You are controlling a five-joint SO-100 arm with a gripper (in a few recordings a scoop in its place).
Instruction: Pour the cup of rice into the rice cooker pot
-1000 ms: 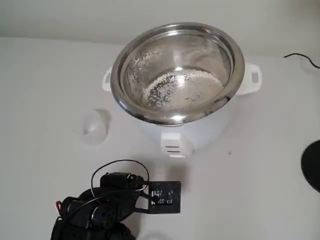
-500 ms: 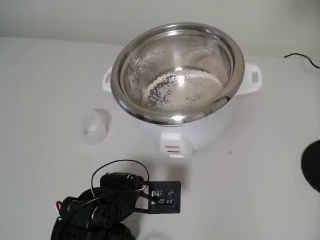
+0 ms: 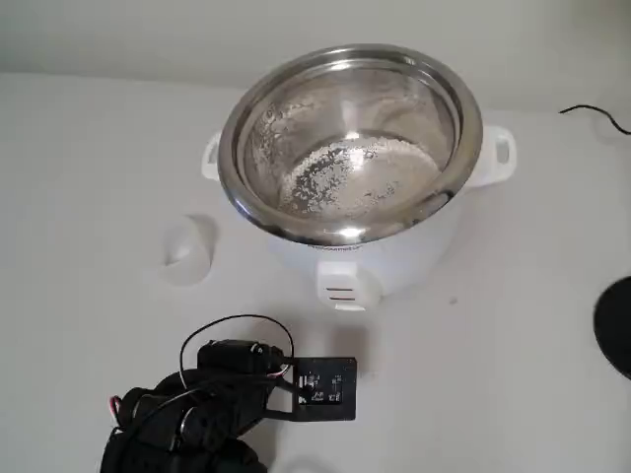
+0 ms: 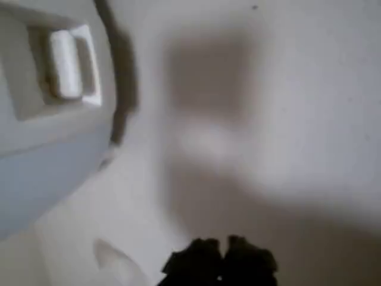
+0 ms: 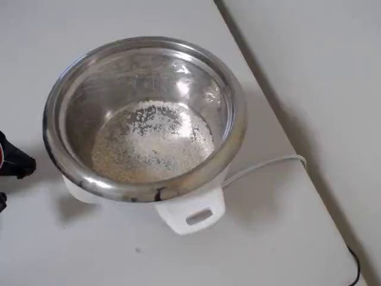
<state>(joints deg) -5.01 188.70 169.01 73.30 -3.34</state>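
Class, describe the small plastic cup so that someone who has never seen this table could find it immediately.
In the overhead view, start at the rice cooker pot, the big shiny steel bowl in a white body. Look to its lower left on the white table: the cup sits there, apart from the cooker. It is small, round, whitish and translucent, nearly blending into the table.

A black robot arm (image 3: 202, 414) of blocky, matte plastic segments stands at the table's near edge in the overhead view. A thin black cable (image 3: 237, 330) loops in an arc above its rounded motor housing (image 3: 235, 355), and a short run of red and white wire shows beside it. A flat, square black plate (image 3: 323, 388) on the arm's right side carries small pale markings, too fine to read. In the wrist view, the gripper (image 4: 219, 265) shows as two dark, rounded, blurred lobes.
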